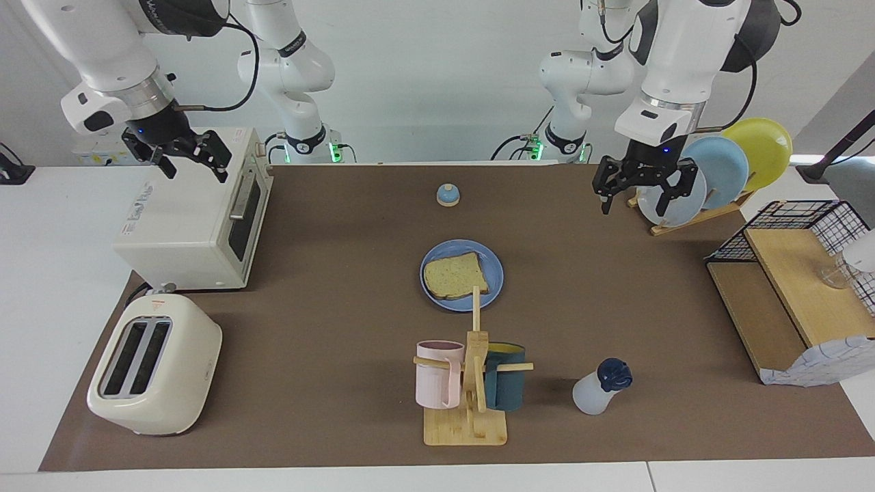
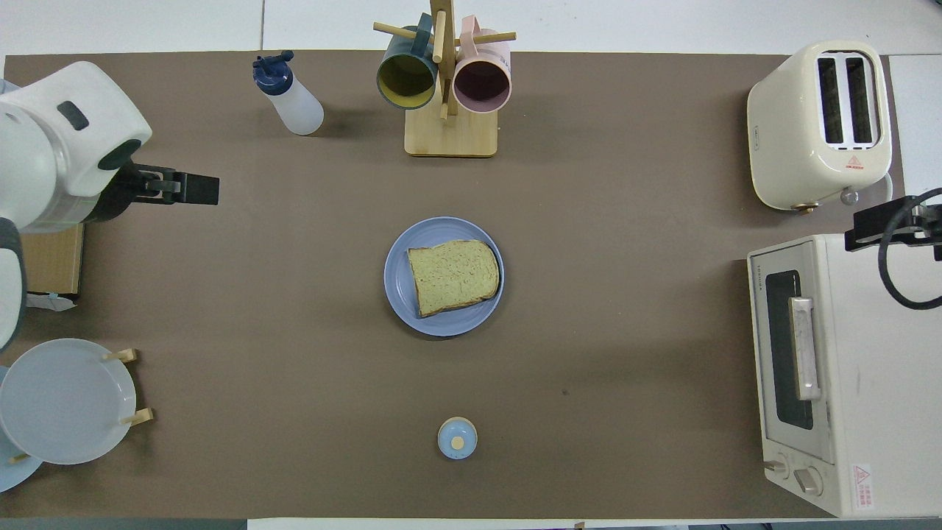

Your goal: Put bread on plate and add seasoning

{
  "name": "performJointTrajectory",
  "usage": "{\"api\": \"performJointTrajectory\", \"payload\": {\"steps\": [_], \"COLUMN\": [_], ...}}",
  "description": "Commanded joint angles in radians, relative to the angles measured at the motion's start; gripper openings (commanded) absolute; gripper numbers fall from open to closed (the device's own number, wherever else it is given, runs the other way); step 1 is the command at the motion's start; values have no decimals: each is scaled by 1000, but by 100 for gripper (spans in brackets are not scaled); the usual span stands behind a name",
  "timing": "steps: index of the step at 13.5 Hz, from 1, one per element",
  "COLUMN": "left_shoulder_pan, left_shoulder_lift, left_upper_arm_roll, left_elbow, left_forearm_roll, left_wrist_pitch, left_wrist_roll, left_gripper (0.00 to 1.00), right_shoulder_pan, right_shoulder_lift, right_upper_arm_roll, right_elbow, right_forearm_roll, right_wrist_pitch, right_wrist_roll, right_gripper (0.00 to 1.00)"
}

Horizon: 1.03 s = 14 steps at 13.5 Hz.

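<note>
Plate [image 1: 495, 268] [image 2: 397, 294]: mid-table, holds bread [image 1: 455, 276] [image 2: 452, 276]. Seasoning [image 1: 601, 387] [image 2: 288, 94]: upright, nearer the robots than plate, away from mug rack [image 1: 467, 383] [image 2: 445, 88]. Left gripper [image 1: 643, 183]: raised beside plate rack [image 1: 690, 213], fingers spread, empty. Right gripper [image 1: 184, 157]: over toaster oven [image 1: 191, 212] [image 2: 839, 368], fingers spread, empty.

High facing camera, steep overhead camera, both covering the table [image 1: 342, 225].

Table [image 1: 328, 287] bears plate [image 1: 493, 295], seasoning [image 1: 600, 388] (upright), toaster [image 1: 154, 365]
</note>
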Motion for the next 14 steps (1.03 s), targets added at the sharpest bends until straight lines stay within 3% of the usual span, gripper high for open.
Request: {"api": "performJointTrajectory", "payload": {"steps": [1,3,6,9,14], "left_shoulder_pan": [82,94,96,97,142], "left_shoulder_lift": [41,108,109,52,-63], "left_upper_arm_roll": [-9,-9,-6,-3,-8], "left_elbow": [147,303,332,214,-70], "left_forearm_roll": [-58,-63,-71,-87,-92], "left_wrist_pitch": [-231,-415,-499,-467,-208], "left_wrist_roll": [13,14,16,30,45], "left_gripper": [100,100,100,100,100], "right_shoulder_pan": [-4,-4,-4,-4,-4], "right_shoulder_lift": [-13,-13,-13,-13,-13], "right_upper_arm_roll": [7,8,17,21,21], "right_elbow": [-2,-2,-2,0,-2], "right_forearm_roll": [-22,-31,-55,-55,-53], "right_wrist_pitch": [14,14,14,14,14], "right_wrist_roll": [-17,-17,-18,-17,-17], "right_gripper": [100,100,100,100,100]}}
